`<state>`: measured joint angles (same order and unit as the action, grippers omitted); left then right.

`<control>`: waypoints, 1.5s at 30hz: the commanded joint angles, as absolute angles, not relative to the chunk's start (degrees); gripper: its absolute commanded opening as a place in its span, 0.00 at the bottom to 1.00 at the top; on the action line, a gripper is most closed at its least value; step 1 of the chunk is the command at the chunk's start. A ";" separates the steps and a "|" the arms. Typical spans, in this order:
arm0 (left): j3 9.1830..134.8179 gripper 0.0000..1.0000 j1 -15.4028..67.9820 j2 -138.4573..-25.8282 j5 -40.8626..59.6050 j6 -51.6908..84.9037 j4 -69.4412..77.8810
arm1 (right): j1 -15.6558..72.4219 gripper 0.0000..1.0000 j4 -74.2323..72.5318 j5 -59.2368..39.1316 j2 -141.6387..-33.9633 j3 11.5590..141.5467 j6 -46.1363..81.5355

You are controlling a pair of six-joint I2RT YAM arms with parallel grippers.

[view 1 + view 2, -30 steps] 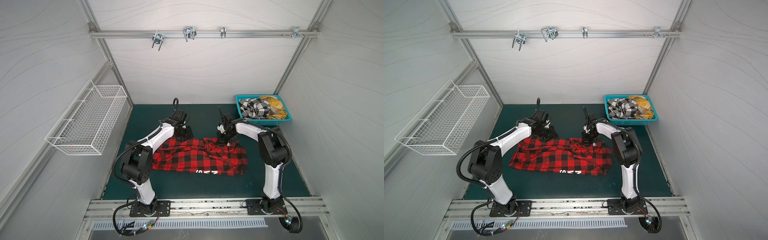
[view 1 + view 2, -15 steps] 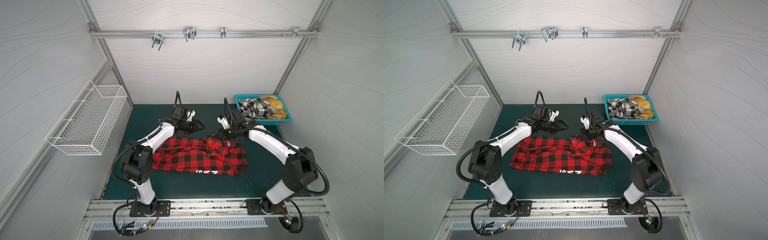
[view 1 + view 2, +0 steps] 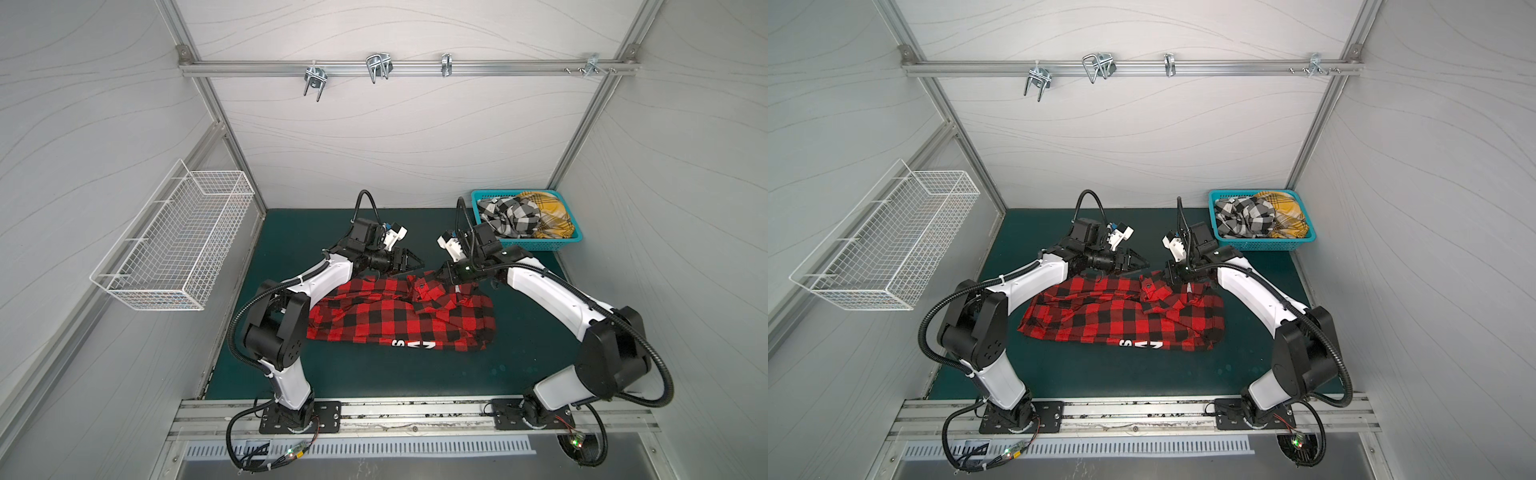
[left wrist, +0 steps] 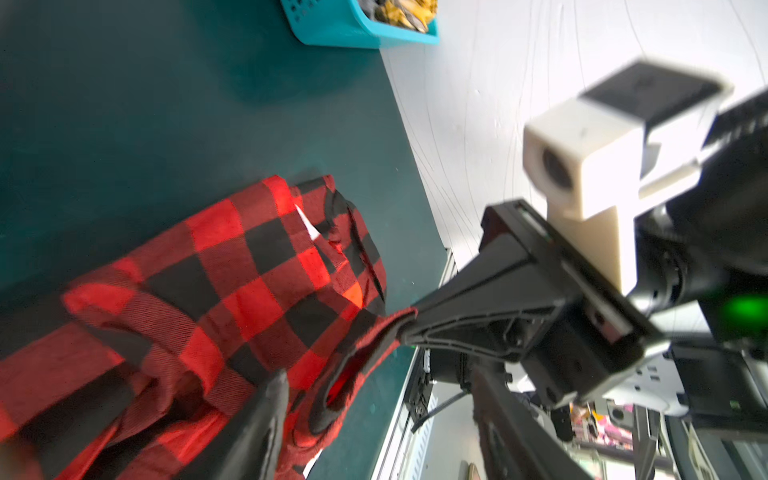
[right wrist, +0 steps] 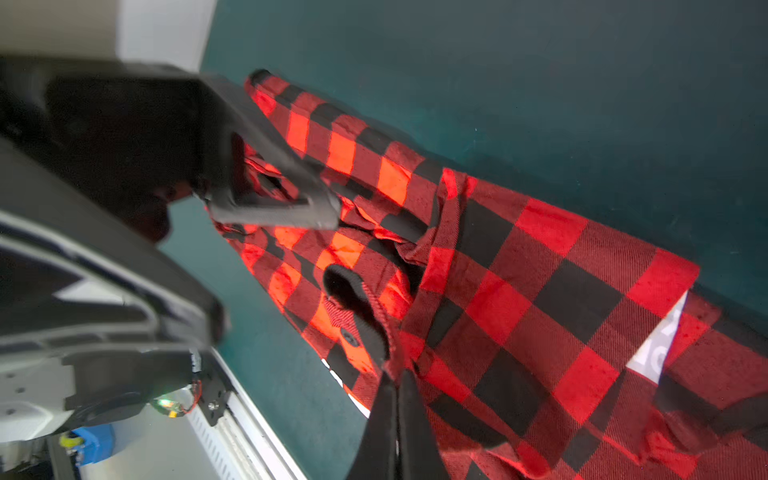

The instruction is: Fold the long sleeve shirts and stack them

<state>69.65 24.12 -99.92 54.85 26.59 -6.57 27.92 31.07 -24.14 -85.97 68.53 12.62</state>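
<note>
Across the middle of the green bench (image 3: 374,374) lies the red-and-black plaid shirt (image 3: 395,322), rumpled and loosely gathered, with white letters showing at its near hem. A flap near its far edge stands raised. The right tool (image 4: 409,322) has its jaws closed tight on a narrow, dark-edged strip of that cloth, lifting it off the rest. Just beside it, over the shirt's far edge, the left tool (image 3: 411,264) hangs with jaws spread, holding nothing and clear of the fabric. The black-and-white check shirt (image 3: 509,216) and the yellow plaid shirt (image 3: 548,216) sit bunched in the turquoise basket (image 3: 536,246) at the far right corner, well apart from the work.

The hold looks thin. A hard pull could slip the strip free, or drag the whole shirt across the bench instead of laying the flap out. Lifted from one point, such soft cloth will likely twist and bunch. The folds overlap where the left tool would come down, so it may pinch two layers at once. The tools are also close enough to knock together.
</note>
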 commanded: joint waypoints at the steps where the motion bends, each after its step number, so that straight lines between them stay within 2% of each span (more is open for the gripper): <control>1: 69.52 0.70 25.81 -99.71 56.98 22.84 -7.19 | 25.97 0.00 27.81 -30.39 -83.78 67.44 13.21; 5: 71.63 0.67 26.61 -102.53 54.90 20.59 -13.02 | 25.75 0.00 27.12 -33.24 -83.93 67.04 13.10; 9: 71.99 0.65 26.65 -102.80 54.92 20.73 -12.20 | 25.73 0.00 27.33 -33.99 -84.83 67.15 13.41; 12: 72.66 0.43 26.88 -102.89 55.81 21.87 -11.22 | 25.24 0.00 27.10 -34.47 -85.40 67.32 14.07; 15: 73.34 0.14 27.14 -103.63 56.67 23.90 -10.64 | 25.01 0.00 27.24 -34.60 -85.99 67.91 14.50; 17: 73.46 0.00 27.65 -103.72 56.14 25.35 -10.37 | 25.01 0.00 28.10 -33.31 -86.31 68.45 14.56; 18: 73.25 0.00 27.89 -103.41 55.88 26.12 -9.76 | 24.94 0.00 28.57 -31.69 -86.31 68.67 14.89; 21: 71.58 0.00 27.98 -100.26 50.25 29.55 -8.55 | 24.07 0.51 32.92 -20.46 -86.36 70.32 16.57; 22: 71.27 0.00 28.03 -98.22 46.68 30.17 -9.60 | 23.65 0.59 35.89 -15.04 -86.52 71.39 17.33; 23: 71.24 0.00 28.00 -95.95 42.65 30.61 -11.46 | 23.10 0.62 38.18 -10.84 -86.65 72.05 18.50; 25: 70.22 0.00 27.97 -89.91 34.49 33.34 -13.65 | 20.93 0.64 42.69 -7.56 -86.68 72.54 21.63; 31: 68.94 0.00 28.21 -74.97 16.77 38.31 -19.73 | 18.46 0.65 42.40 -12.00 -84.56 65.74 29.20; 35: 66.48 0.00 28.18 -69.54 11.38 42.86 -22.40 | 18.61 0.59 37.35 -19.06 -85.10 61.01 32.97; 42: 65.07 0.00 28.19 -65.59 5.77 50.10 -26.50 | 18.93 0.58 35.02 -16.20 -88.33 58.94 31.65; 45: 64.74 0.00 28.21 -64.13 0.15 52.53 -30.37 | 18.92 0.60 34.43 -16.01 -91.74 59.87 31.38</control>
